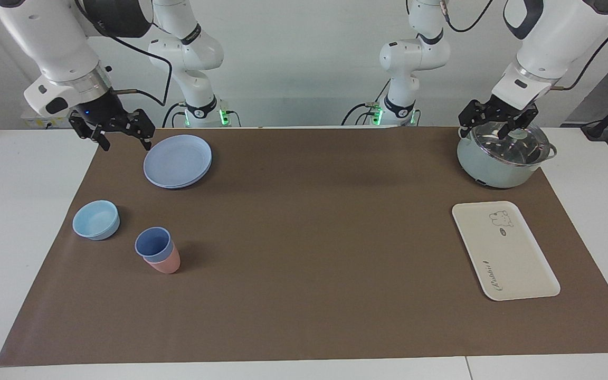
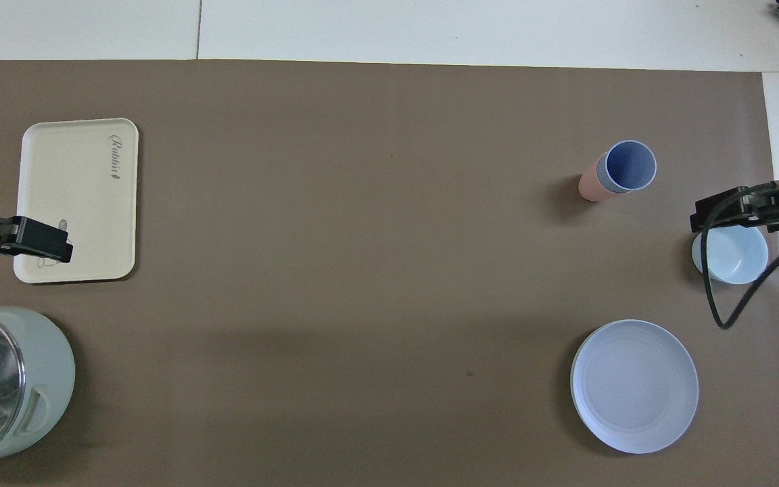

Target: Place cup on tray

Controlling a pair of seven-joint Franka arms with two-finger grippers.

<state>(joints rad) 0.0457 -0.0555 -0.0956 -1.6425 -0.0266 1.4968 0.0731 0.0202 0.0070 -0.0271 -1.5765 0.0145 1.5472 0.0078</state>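
Note:
The periwinkle-blue cup (image 1: 152,244) stands nested inside a salmon-pink tumbler (image 1: 168,265) toward the right arm's end of the table; it also shows in the overhead view (image 2: 627,166). The cream-white tray (image 1: 504,253) with a bear drawing lies flat toward the left arm's end, and also shows in the overhead view (image 2: 72,182). My right gripper (image 1: 124,142) is open and empty, up in the air toward the right arm's end of the table. My left gripper (image 1: 483,132) is open and empty, up in the air near the tray. Both grippers are apart from the cup and the tray.
A round blue plate (image 1: 177,161) lies near the right arm's base. A shallow light-blue bowl (image 1: 96,219) sits beside the cup, toward the right arm's end. A pale green pot (image 1: 499,163) with a glass lid stands nearer to the robots than the tray. A brown mat (image 1: 309,237) covers the table.

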